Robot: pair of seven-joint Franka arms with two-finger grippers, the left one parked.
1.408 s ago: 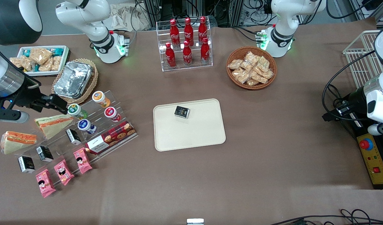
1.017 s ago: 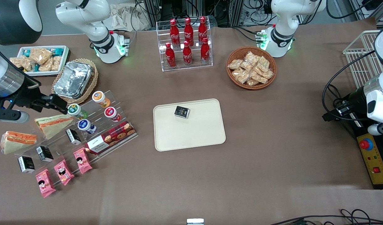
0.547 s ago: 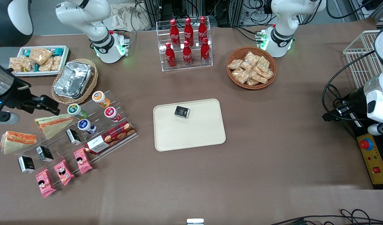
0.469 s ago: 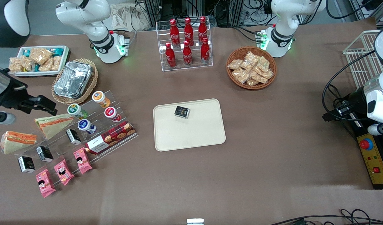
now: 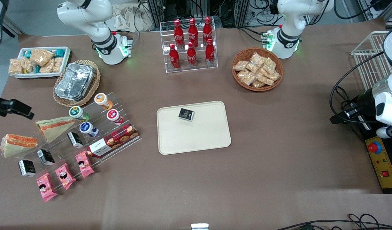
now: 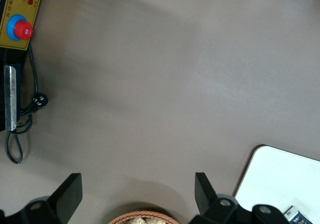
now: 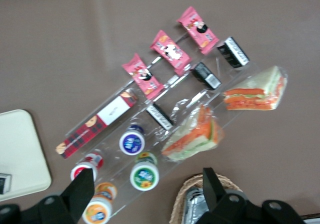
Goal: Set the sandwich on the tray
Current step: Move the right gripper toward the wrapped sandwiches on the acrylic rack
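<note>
The sandwich (image 5: 18, 143), a clear-wrapped wedge with a thick orange-red band, lies on the table at the working arm's end, beside the acrylic rack. It also shows in the right wrist view (image 7: 255, 91). The cream-beige tray (image 5: 196, 137) sits mid-table and holds a small black box (image 5: 186, 114); its corner shows in the right wrist view (image 7: 17, 154). My right gripper (image 5: 20, 110) hovers high above the table, farther from the front camera than the sandwich and apart from it. In the right wrist view the gripper (image 7: 146, 189) is open and empty.
A flatter wedge sandwich (image 5: 55, 125) lies on the acrylic rack (image 5: 87, 134) with lidded cups, black boxes, pink packs and a biscuit box. A foil container in a basket (image 5: 75, 81), a white snack tray (image 5: 39, 60), cola bottles (image 5: 191, 44) and a snack basket (image 5: 257, 69) stand farther back.
My right gripper has drawn back from above the flatter sandwich toward the working arm's end of the table. It stays open and empty. Nothing on the table has moved.
</note>
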